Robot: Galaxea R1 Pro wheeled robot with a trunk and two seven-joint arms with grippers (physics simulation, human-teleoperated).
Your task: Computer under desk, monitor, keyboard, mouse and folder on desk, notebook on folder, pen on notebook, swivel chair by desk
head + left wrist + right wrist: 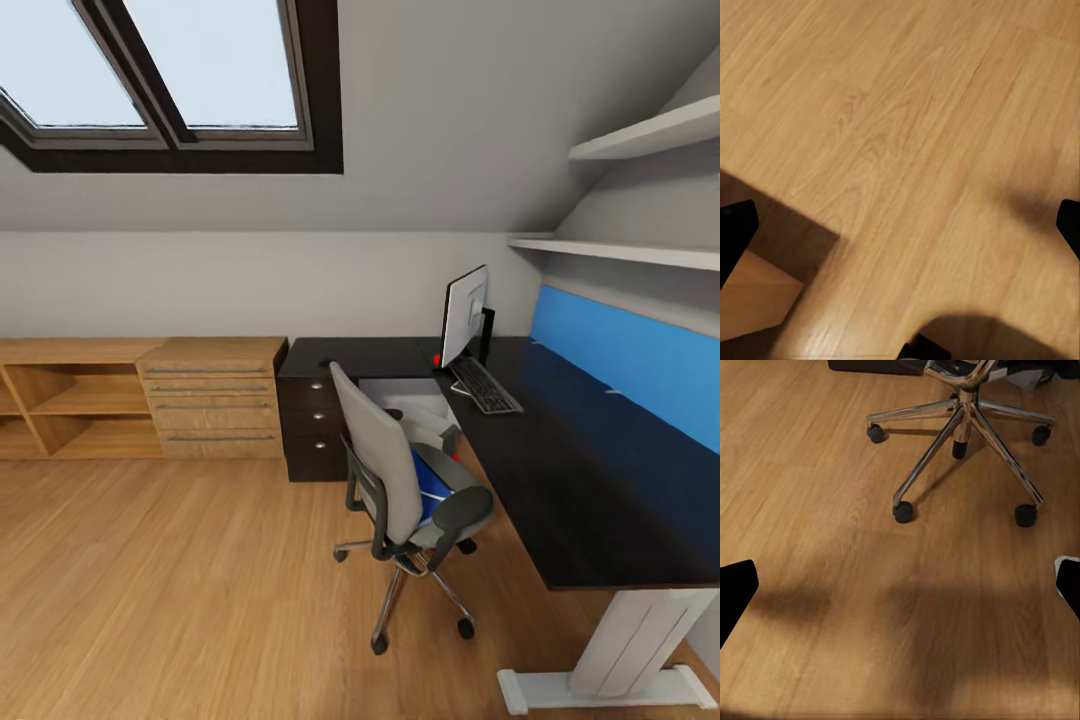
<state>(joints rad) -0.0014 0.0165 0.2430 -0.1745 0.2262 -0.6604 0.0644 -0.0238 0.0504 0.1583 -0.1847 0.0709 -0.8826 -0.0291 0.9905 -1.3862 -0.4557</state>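
Note:
The black desk [600,470] stands along the right wall. On it the monitor [464,318] stands edge-on, with the keyboard [485,386] just in front and a small red item [437,358] beside its stand. The grey swivel chair [395,470] sits at the desk's inner corner, with the blue folder [432,480] on its seat. Behind the chair, the light grey computer [418,408] is under the desk. Mouse, notebook and pen are out of view. My left gripper [900,229] hangs open over bare floor. My right gripper [900,589] is open above the floor, short of the chair's chrome base [964,431].
An oak dresser [215,398] and open oak shelves [60,405] line the back wall beside the desk's dark drawers [312,415]. A skylight [190,70] sits in the sloped ceiling, and white wall shelves [620,250] hang above the desk. Plank floor [180,600] spreads to the left.

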